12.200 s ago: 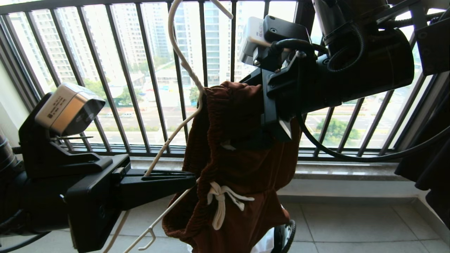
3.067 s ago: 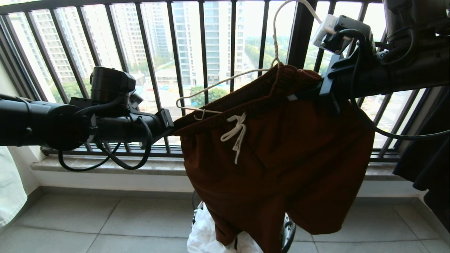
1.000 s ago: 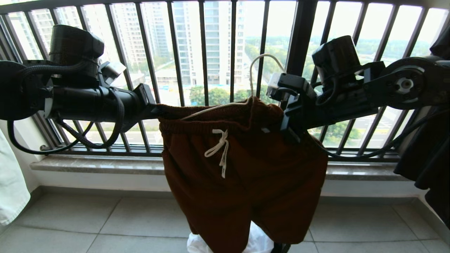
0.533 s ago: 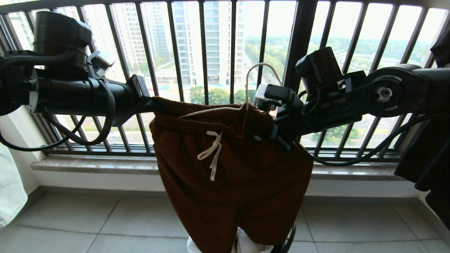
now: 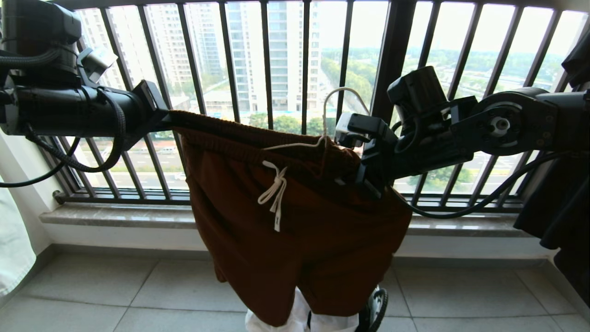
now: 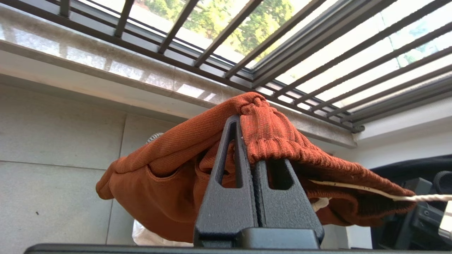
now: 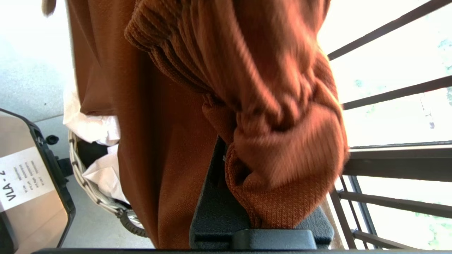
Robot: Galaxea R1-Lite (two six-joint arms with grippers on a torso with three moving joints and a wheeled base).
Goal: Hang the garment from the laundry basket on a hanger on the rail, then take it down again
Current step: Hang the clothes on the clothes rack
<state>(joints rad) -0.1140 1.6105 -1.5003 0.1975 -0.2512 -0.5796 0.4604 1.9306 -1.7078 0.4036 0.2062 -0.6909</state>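
Stretching the rust-brown shorts (image 5: 295, 221) between them, left gripper (image 6: 247, 141) and right gripper (image 5: 357, 177) each pinch a waistband end; the cream wire hanger (image 5: 318, 138) sits inside, nearer the right.

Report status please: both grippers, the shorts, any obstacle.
Left gripper and right gripper: jaws shut on shorts waistband, spread between them. Hanger inside waistband, hook free. Basket below; nothing blocking.
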